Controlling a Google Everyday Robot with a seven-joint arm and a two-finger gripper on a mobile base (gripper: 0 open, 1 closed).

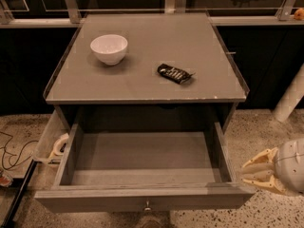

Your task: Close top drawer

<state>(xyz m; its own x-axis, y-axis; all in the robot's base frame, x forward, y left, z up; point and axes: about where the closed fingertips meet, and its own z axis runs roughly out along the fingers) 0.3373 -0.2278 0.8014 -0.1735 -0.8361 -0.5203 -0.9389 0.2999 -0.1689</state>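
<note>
The top drawer of the grey cabinet is pulled far out toward me and is empty inside. Its flat front panel runs along the bottom of the view, with the small round metal knob at centre. My gripper, cream-coloured with a grey wrist, is at the lower right, just outside the drawer's front right corner. It points left toward that corner, at about the height of the front panel. The two lower drawers are hidden below the open one.
A white bowl and a dark snack packet lie on the cabinet top. A cream strap-like object hangs at the drawer's left side. Cables lie on the speckled floor at left. A white post stands at right.
</note>
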